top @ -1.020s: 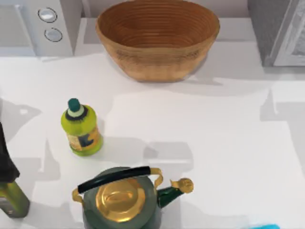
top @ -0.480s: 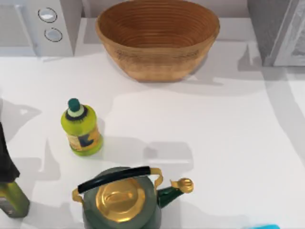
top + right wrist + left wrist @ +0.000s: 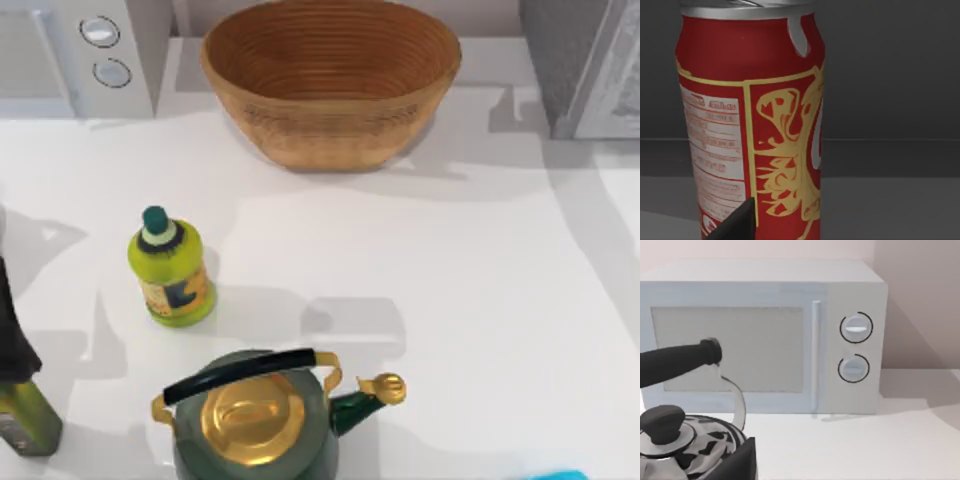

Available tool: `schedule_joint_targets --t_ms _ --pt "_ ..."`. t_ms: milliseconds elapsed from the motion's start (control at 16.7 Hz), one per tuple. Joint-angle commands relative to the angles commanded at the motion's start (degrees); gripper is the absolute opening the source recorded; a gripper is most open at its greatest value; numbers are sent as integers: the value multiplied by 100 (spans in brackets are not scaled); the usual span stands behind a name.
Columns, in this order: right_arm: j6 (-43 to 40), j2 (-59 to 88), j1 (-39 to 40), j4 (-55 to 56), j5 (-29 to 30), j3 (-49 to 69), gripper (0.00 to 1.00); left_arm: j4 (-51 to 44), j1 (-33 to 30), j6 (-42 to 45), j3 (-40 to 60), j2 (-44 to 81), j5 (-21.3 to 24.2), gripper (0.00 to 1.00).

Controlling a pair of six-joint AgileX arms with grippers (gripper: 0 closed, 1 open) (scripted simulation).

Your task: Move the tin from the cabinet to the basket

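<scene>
No readable wording can be made out anywhere. On the red side of the tin (image 3: 750, 125), a white panel of fine print is carried, but its lines are too small to be read; beside it a gold emblem and part of a white script mark are shown, with no letter decipherable. On the yellow-green bottle (image 3: 172, 268), an orange label with a dark mark is borne, illegible. No numbers are printed at the microwave (image 3: 760, 335) knobs.

A dark fingertip (image 3: 735, 222) of the right gripper pokes up at the right wrist view's bottom edge; another fingertip (image 3: 737, 465), the left gripper's, sits bottom left in the left wrist view.
</scene>
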Motion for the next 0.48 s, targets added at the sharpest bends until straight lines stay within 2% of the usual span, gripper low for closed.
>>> schedule_joint_targets --t_ms 180,480 --pt "-1 24 68 44 96 13 100 0 0 0 0 0 0 100" --pt "-25 336 901 249 954 136 100 0 0 0 0 0 0 100"
